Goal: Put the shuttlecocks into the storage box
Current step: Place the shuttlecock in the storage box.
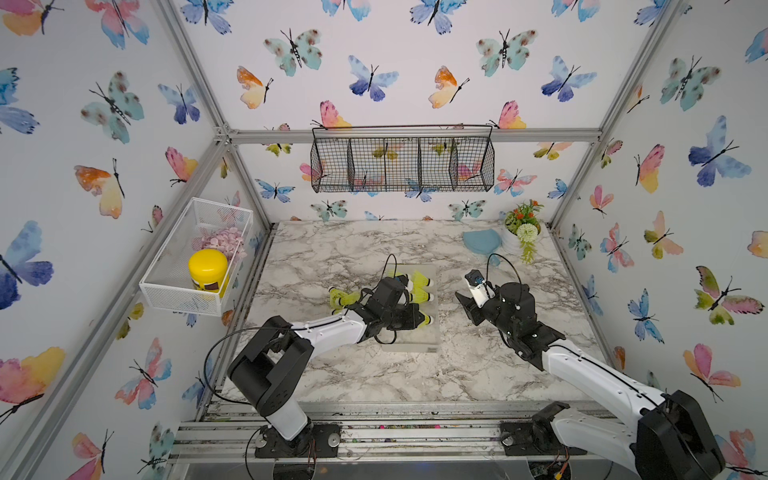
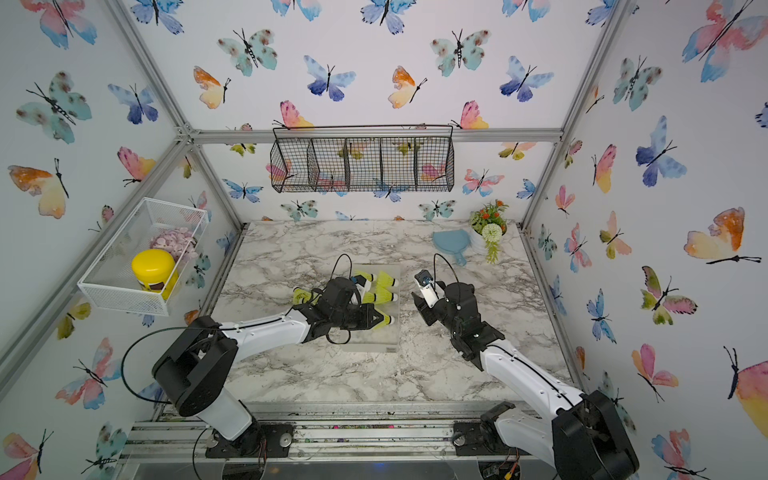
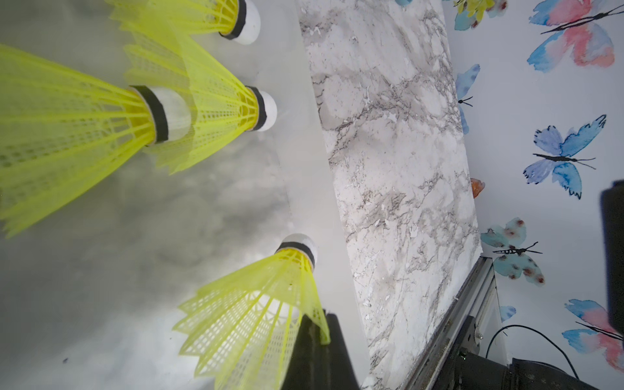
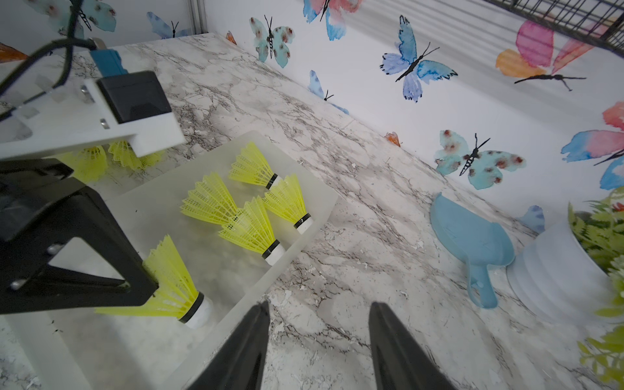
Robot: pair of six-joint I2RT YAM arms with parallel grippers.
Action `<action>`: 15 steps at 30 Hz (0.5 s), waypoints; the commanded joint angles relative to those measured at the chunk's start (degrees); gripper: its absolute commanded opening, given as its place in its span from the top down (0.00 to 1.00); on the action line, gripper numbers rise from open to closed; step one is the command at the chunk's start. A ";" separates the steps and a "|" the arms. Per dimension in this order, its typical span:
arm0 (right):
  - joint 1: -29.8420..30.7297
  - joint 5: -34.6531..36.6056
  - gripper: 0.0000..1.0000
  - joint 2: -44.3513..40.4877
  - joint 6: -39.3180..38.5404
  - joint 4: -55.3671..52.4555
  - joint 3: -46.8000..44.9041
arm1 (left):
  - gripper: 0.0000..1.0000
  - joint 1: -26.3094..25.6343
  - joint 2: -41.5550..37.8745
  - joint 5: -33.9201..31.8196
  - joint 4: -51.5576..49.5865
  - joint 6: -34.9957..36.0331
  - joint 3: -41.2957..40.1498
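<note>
frosted plas. box [image 4: 297,175], marble-look tabletop [image 4: 354,236]

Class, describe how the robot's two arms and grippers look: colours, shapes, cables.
The left arm and right arm have white links, black joint housings and thin black looping cables. The left gripper and right gripper have black, tapered, triangular fingers; a white camera bracket tops the right wrist.

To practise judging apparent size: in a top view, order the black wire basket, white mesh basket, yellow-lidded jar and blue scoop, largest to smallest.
1. black wire basket
2. white mesh basket
3. yellow-lidded jar and blue scoop: about alike, so not ranked against each other.
</note>
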 commanded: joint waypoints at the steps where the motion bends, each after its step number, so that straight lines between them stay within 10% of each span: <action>1: -0.07 -0.40 0.46 -0.40 0.75 -1.17 -0.12 | 1.00 0.38 1.92 1.34 3.63 -0.80 0.66; 15: -0.07 0.15 0.46 -0.64 0.17 -2.59 0.22 | 1.00 2.70 6.51 3.55 8.21 -0.15 1.29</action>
